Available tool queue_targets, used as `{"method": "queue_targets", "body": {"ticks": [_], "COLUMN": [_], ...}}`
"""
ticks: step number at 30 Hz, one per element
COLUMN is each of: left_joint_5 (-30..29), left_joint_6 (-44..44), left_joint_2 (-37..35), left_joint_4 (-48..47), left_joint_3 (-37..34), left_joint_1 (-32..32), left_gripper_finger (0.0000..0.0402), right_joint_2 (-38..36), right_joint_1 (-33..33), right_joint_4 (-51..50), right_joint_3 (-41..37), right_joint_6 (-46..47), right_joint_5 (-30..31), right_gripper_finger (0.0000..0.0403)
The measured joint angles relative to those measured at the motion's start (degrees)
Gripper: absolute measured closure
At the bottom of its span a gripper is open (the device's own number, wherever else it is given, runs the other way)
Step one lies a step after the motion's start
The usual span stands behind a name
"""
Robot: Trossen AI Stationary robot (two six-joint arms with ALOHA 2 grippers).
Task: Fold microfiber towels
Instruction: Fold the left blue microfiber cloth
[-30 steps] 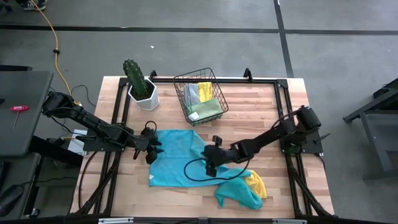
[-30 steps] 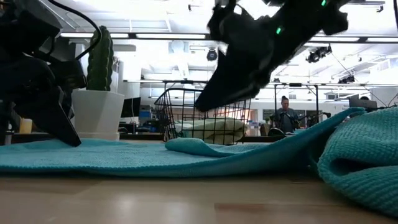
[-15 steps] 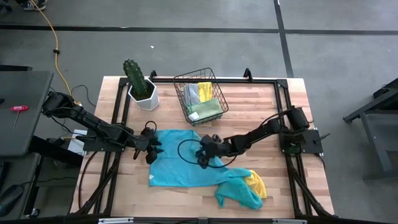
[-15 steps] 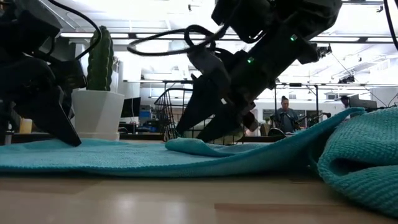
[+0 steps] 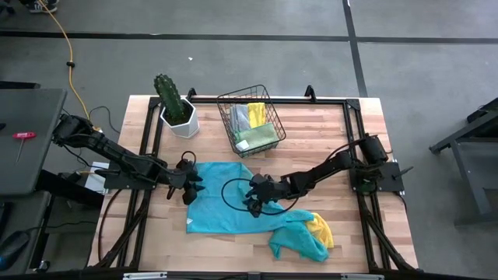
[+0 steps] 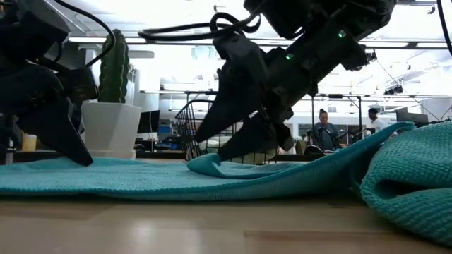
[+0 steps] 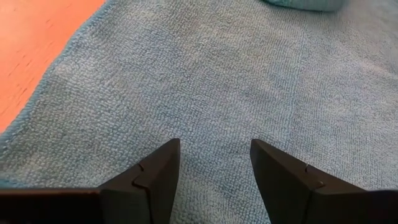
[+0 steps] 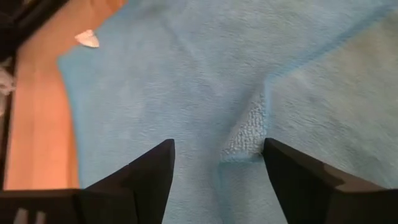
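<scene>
On table [image 5: 327,140], teal towel [image 5: 222,206] spread flat w/ ridge.

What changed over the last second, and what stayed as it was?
The right gripper turned over the spread teal towel and came down, jaws open, over a raised fold; nothing is held. The left gripper stayed open on the towel's left edge. The basket and the crumpled towels are unmoved.
</scene>
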Motion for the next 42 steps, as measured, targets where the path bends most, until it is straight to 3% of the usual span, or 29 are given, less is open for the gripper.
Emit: {"method": "queue_targets", "body": {"ticks": [10, 20, 42], "left_joint_5": [-0.16, -0.16, -0.17], "left_joint_6": [0.0, 0.0, 0.0], "left_joint_2": [0.0, 0.0, 0.0], "left_joint_4": [-0.02, -0.02, -0.02], "left_joint_3": [0.0, 0.01, 0.01], "left_joint_1": [0.0, 0.0, 0.0], "left_gripper_finger": [0.0216, 0.0216, 0.0216], "right_joint_2": [0.04, 0.09, 0.13], "right_joint_1": [0.11, 1.37, 0.61], "right_joint_4": [-2.11, -2.86, 1.02], "right_joint_3": [0.0, -0.02, -0.02], "right_joint_6": [9.11, 15.4, 16.56], "right_joint_5": [3.68, 2.83, 6.71], "right_gripper_finger": [0.0178, 0.0179, 0.0179]}}
